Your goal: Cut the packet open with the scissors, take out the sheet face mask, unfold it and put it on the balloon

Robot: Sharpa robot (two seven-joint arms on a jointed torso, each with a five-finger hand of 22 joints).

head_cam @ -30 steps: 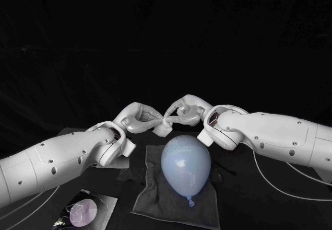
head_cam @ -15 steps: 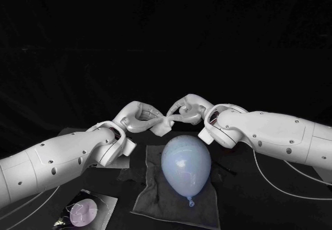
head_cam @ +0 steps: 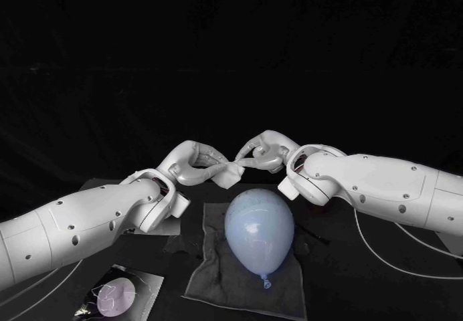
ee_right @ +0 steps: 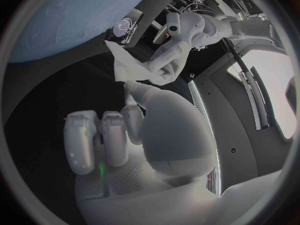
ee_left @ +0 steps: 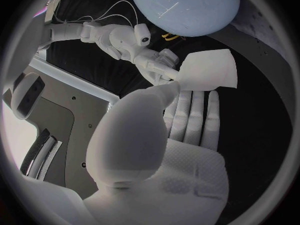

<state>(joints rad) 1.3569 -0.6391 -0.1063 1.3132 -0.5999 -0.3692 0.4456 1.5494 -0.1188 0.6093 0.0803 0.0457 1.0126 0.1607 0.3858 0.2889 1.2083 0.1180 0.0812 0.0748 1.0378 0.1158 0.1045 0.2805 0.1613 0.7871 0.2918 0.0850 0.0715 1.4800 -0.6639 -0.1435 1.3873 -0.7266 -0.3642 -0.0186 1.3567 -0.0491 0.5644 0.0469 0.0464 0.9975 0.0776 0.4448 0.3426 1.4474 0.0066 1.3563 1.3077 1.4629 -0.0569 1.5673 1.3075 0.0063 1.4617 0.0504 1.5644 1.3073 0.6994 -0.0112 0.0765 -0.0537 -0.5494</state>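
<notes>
You can see both hands up in the air behind the balloon (head_cam: 259, 229), close together, with the mask (head_cam: 231, 172) held between them. Your left hand (head_cam: 196, 164) pinches one side of the mask: in the left wrist view the thumb tip presses on its edge, and the other fingers (ee_left: 195, 116) lie straight and side by side under it. Your right hand (head_cam: 260, 153) pinches the other side with its fingertips, and the rest of its fingers are curled in. The mask is white and thin. It is folded up small, and one flat corner sticks out past the hands. It hangs just above the round end of the balloon and does not touch it. The balloon is pale blue and lies on a grey cloth (head_cam: 214, 281) on the table (head_cam: 386, 281), with its knot pointing at the robot. The packet (head_cam: 120, 297) lies flat on the table near the left arm, well apart from the hands.
</notes>
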